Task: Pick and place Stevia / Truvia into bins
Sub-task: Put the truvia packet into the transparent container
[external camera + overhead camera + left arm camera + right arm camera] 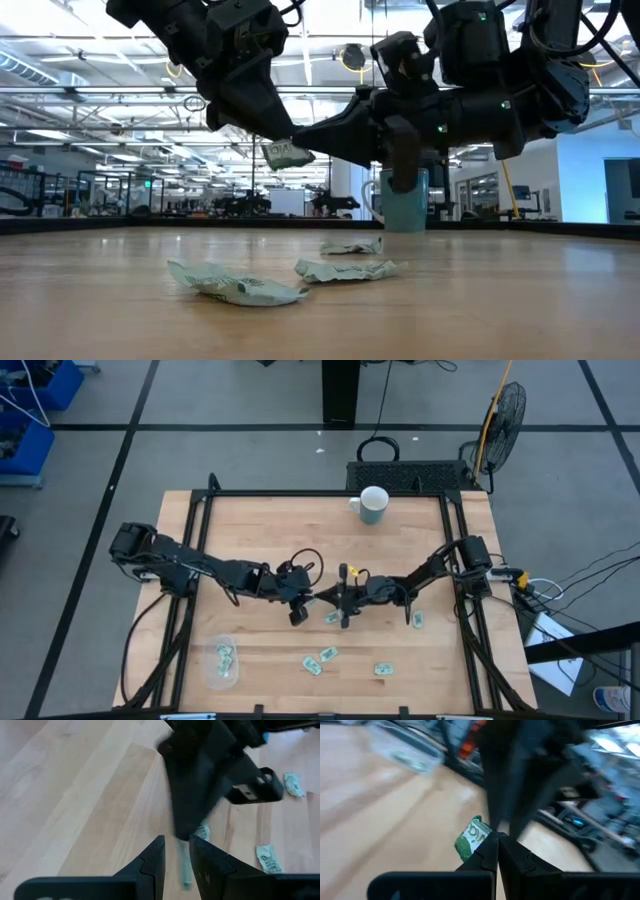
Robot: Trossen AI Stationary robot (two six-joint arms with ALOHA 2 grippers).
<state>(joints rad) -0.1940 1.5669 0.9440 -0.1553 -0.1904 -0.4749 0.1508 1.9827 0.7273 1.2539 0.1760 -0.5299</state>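
One pale green and white Stevia packet [471,838] is up in the air over the table's middle, with my right gripper [497,836] shut on it. My left gripper [176,840] points slantwise down at the same spot. Its fingers stand apart on either side of the packet's thin edge [186,867], and I cannot tell whether one of them touches it. In the high view both grippers meet at the table's centre [312,602]. The clear bin [222,661] stands at the near left with packets lying in it. More packets [318,660] lie flat on the wood. My right gripper pinches one end of the packet [484,840] between its two fingers, at their free ends. The fingers come in level from the table's right side. The packet sticks out past the fingertips [287,153], tilted and lifted clear of the table.
A teal mug [373,505] stands at the far edge. Loose packets lie near the centre [331,618], to the right [418,620] and toward the near edge [382,669]. In the low view they lie crumpled on the wood [240,285].
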